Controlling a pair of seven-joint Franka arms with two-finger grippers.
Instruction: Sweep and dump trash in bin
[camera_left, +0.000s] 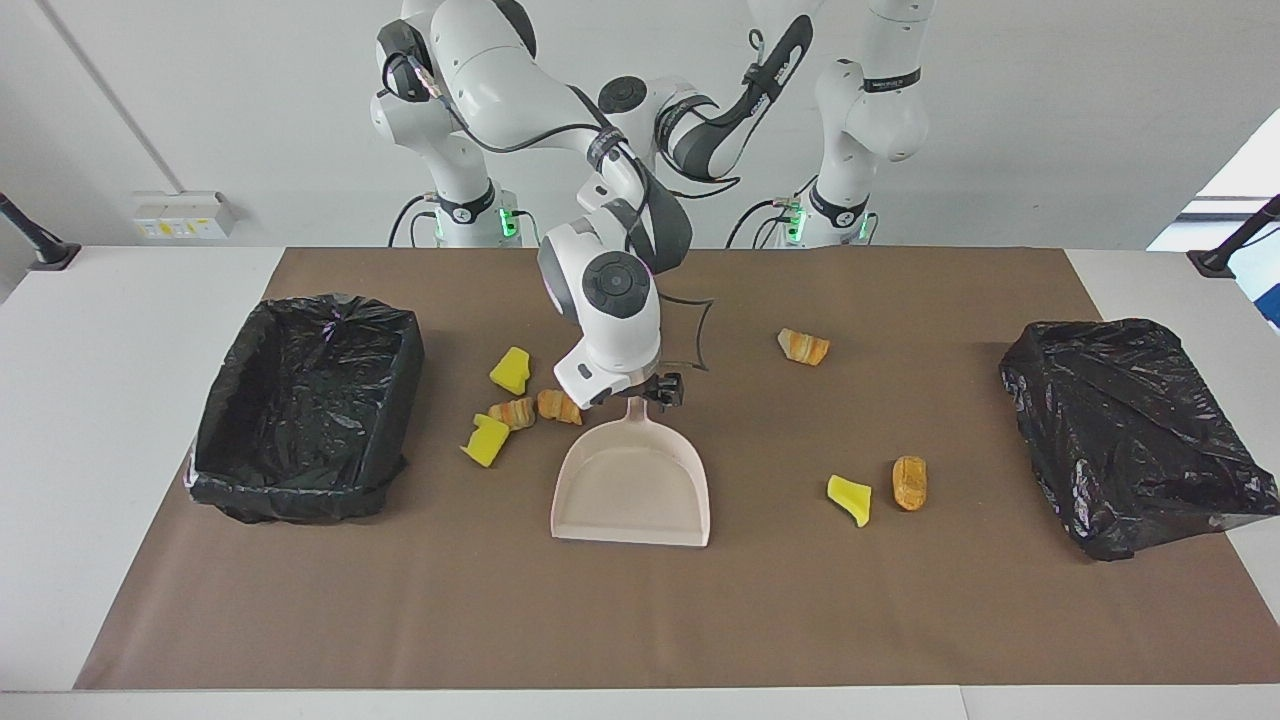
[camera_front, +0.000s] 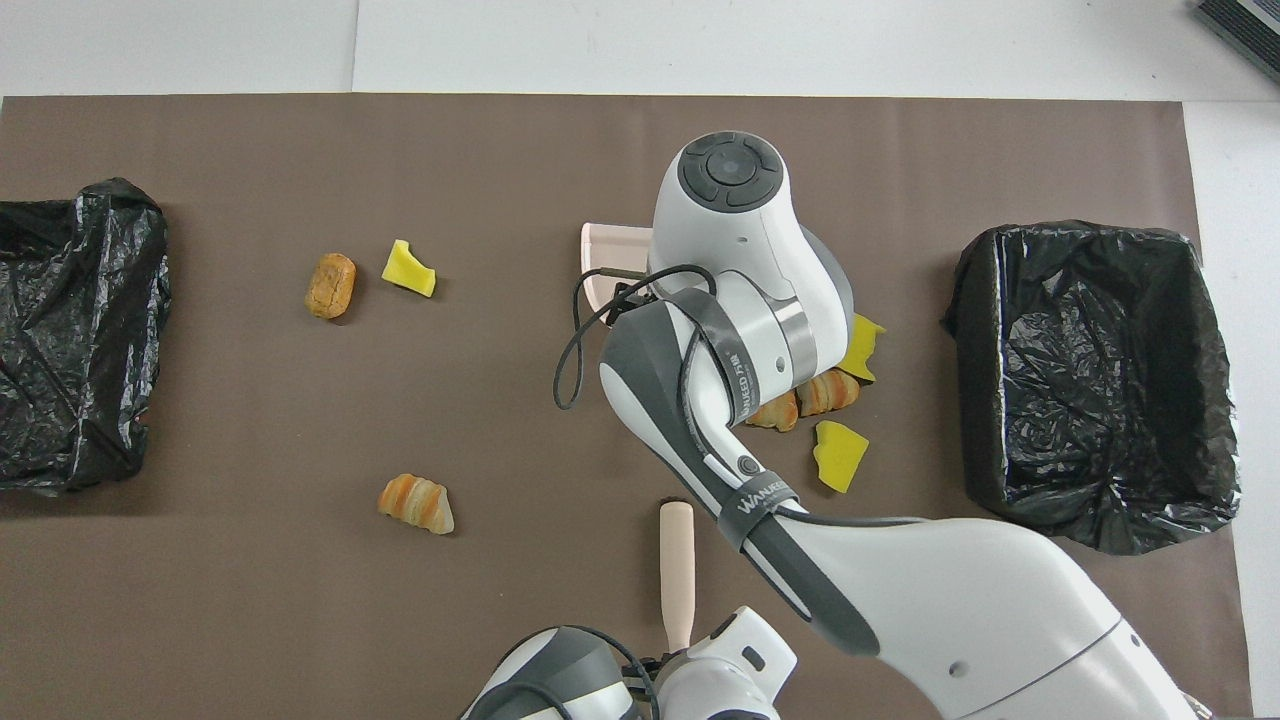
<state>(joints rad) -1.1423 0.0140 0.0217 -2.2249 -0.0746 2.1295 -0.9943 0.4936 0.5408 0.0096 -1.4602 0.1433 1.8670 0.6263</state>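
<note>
Risk: right pincer (camera_left: 648, 392), open and low over the dustpan (camera_left: 630, 490) handle mid-frame, may knock it askew when closing. Left pincer (camera_front: 690, 650) clamps the brush (camera_front: 677, 560) at bottom centre. Some trash (camera_left: 512, 412) clusters just beside the dustpan.

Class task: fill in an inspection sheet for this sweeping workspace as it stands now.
Surface: brown mat, lying flat.
Job's things: seven trash bits on the mat, four beside the open bin; dustpan holds none.
Clutter: nothing seen.
Hands: right hand open at the dustpan's handle; left hand shut on brush.
Cables: black cable loops off the right wrist.
Surroundings: second black bin; wall socket.
</note>
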